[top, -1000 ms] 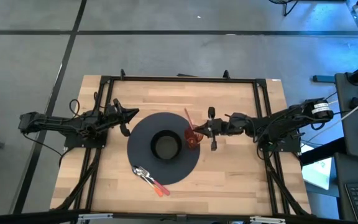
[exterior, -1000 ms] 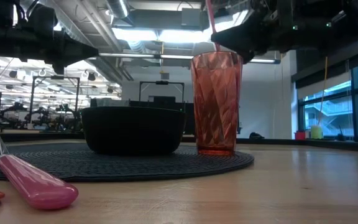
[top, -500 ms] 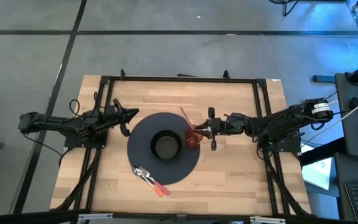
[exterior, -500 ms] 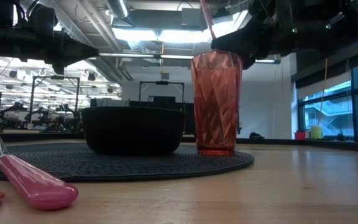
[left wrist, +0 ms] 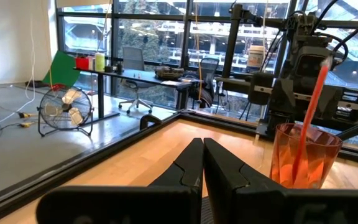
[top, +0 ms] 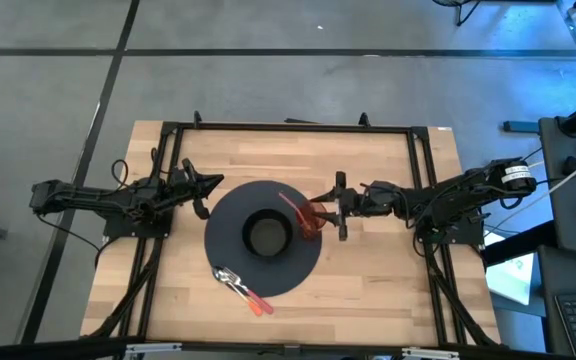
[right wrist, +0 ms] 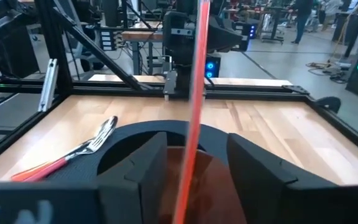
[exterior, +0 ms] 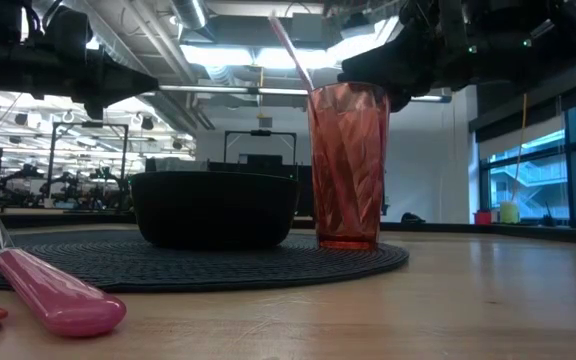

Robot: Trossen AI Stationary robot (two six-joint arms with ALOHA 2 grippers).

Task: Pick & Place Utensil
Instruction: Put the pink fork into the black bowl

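A red ribbed cup (top: 310,222) (exterior: 348,165) stands on the right part of a dark round mat (top: 230,262). A thin red utensil handle (top: 290,207) (exterior: 292,52) sticks out of the cup, its lower end inside. It leans on the rim, its free end tilted toward the table's left. My right gripper (top: 324,210) (right wrist: 194,155) hovers level just right of the cup, open. Its fingers stand on either side of the handle (right wrist: 194,87) without touching it. My left gripper (top: 211,184) (left wrist: 202,163) waits shut beyond the mat's far left edge.
A black bowl (top: 265,232) (exterior: 214,207) sits at the mat's middle, left of the cup. A fork and a spoon with pink and orange handles (top: 240,288) (exterior: 38,285) lie across the mat's near left edge. Bare wood (top: 398,290) lies to the near right.
My right gripper has opened and let go of the red utensil, staying in place by the cup. The utensil, held nearly upright a second ago, has tipped with its free end toward the table's left. It now leans in the cup.
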